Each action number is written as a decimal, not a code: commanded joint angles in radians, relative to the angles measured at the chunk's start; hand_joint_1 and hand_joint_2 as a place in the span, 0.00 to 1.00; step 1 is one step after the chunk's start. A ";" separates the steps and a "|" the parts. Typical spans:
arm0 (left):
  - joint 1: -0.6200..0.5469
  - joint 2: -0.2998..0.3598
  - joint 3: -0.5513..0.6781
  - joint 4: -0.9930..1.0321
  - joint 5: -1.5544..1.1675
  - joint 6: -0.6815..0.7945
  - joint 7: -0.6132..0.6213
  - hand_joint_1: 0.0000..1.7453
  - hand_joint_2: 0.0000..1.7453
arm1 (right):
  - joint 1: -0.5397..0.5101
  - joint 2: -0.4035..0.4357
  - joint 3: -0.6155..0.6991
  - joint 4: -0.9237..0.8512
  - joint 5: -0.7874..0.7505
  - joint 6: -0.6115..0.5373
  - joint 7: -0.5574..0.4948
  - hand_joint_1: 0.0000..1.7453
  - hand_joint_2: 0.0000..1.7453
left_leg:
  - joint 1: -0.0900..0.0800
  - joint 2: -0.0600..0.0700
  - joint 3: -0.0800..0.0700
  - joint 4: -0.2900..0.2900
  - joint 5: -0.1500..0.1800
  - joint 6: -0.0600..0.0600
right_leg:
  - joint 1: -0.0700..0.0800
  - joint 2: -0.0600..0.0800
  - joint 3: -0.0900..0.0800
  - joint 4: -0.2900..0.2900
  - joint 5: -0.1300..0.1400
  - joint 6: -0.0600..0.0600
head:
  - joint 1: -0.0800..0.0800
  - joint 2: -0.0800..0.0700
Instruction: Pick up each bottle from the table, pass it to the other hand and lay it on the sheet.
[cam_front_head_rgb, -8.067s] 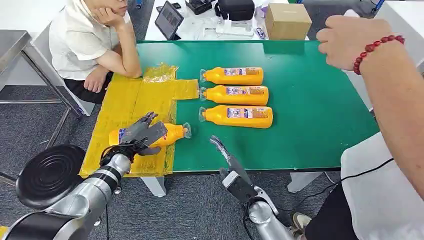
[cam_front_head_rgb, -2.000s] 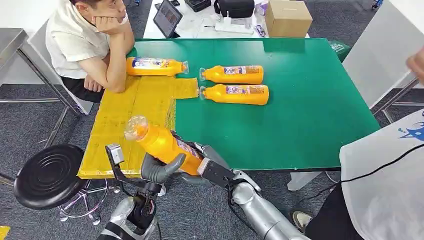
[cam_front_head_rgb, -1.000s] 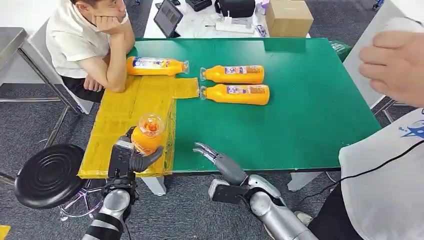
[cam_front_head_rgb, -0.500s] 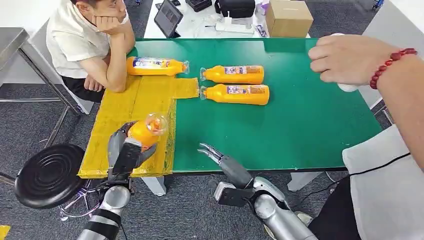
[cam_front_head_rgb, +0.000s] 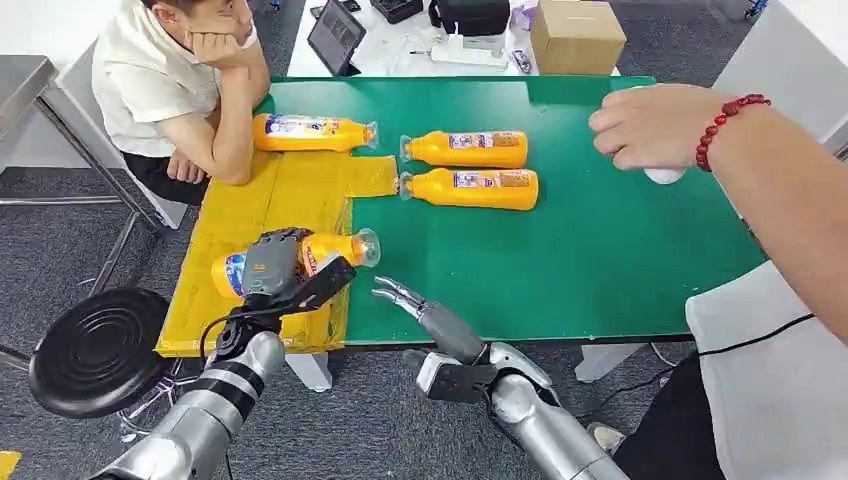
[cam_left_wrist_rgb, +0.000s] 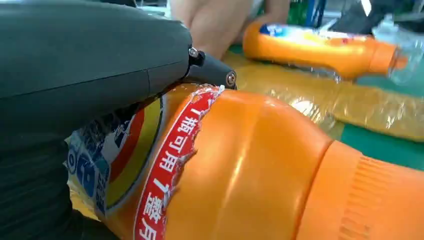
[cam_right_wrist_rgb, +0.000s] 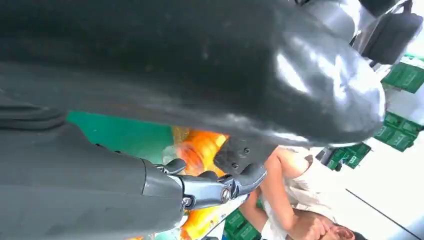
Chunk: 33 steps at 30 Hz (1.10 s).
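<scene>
Left hand (cam_front_head_rgb: 283, 268) has tipped its gripped bottle (cam_front_head_rgb: 330, 247) from upright to lying over the sheet (cam_front_head_rgb: 245, 215) near the table's front edge; release remains. Right hand (cam_front_head_rgb: 420, 308) hangs open, empty.

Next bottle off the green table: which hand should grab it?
Right, probably. The right hand is open over the green table, nearer the two bottles there. The left hand holds a bottle over the sheet.

Green table (cam_front_head_rgb: 600, 250) bears yellow sheet (cam_front_head_rgb: 260, 210), bottles (cam_front_head_rgb: 470, 150).
</scene>
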 joint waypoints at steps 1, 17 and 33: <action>-0.177 -0.001 0.049 0.353 0.023 -0.319 0.121 0.00 1.00 | -0.070 0.052 0.027 0.128 -0.035 0.022 -0.018 0.00 0.00 | 0.001 0.002 0.005 0.000 -0.002 -0.002 | 0.001 0.001 0.004 0.000 -0.001 -0.002 | 0.000 0.000; -0.157 -0.035 0.095 0.311 0.067 -0.349 0.017 0.00 0.00 | -0.053 0.045 0.004 0.122 -0.029 0.002 -0.018 0.00 0.00 | 0.000 0.001 0.010 -0.002 -0.001 -0.002 | 0.001 0.000 0.010 -0.001 -0.001 -0.002 | 0.000 0.000; -0.011 -0.109 0.259 0.033 0.513 -0.045 -0.340 0.00 1.00 | 0.030 0.007 0.020 0.041 -0.024 -0.038 -0.006 0.00 0.00 | 0.000 -0.001 0.005 0.000 -0.001 -0.002 | 0.000 -0.002 0.005 0.000 -0.001 -0.002 | 0.000 0.000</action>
